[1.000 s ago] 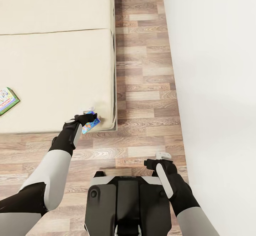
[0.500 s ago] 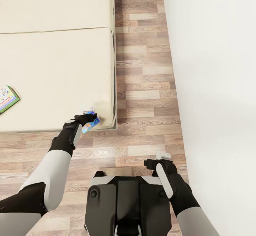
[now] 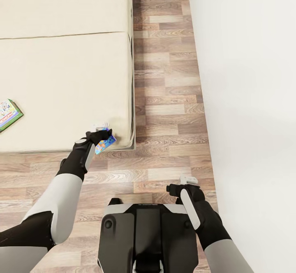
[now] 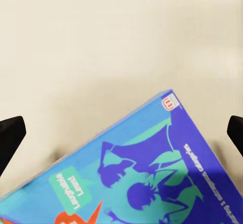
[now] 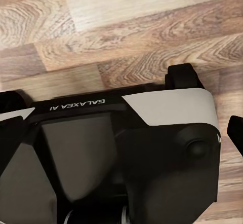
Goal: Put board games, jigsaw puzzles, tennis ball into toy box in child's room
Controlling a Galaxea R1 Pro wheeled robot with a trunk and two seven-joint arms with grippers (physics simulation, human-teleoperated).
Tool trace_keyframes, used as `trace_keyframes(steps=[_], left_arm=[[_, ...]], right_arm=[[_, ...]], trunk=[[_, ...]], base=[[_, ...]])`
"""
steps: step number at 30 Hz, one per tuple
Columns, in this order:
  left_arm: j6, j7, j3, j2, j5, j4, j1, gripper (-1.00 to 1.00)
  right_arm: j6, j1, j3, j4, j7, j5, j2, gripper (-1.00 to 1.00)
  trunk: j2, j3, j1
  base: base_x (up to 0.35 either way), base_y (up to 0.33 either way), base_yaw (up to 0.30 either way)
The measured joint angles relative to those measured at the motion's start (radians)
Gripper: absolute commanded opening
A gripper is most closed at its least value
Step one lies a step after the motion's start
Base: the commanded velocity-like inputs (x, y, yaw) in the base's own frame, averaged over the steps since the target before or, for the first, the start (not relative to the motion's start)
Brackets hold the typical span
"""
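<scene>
Nothing has shifted in half a second: the left gripper (image 3: 102, 130) stays spread over the blue board game (image 4: 152, 173) at the bed (image 3: 61, 59) corner, the right gripper (image 3: 188, 180) open above the floor (image 3: 164, 100).

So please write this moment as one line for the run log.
left gripper: open over blue game at bed corner | right gripper: open, empty, above floor | second game: on bed

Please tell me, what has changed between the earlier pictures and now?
Almost nothing. From the first picture the whole view shifted slightly, so the camera moved. The left gripper stays at the blue board game at the bed's corner, the second board game lies untouched, and the right gripper hangs unchanged.
</scene>
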Motion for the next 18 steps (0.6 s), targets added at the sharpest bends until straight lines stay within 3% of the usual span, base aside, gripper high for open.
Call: trace_keyframes(steps=[18], left_arm=[[-0.004, 0.0, 0.006, 0.003, 0.004, 0.0, 0.0, 1.0]], right_arm=[[-0.001, 0.0, 0.0, 0.002, 0.0, -0.001, 0.0, 1.0]], trunk=[[0.0, 0.0, 0.0]], base=[[0.0, 0.0, 0.0]])
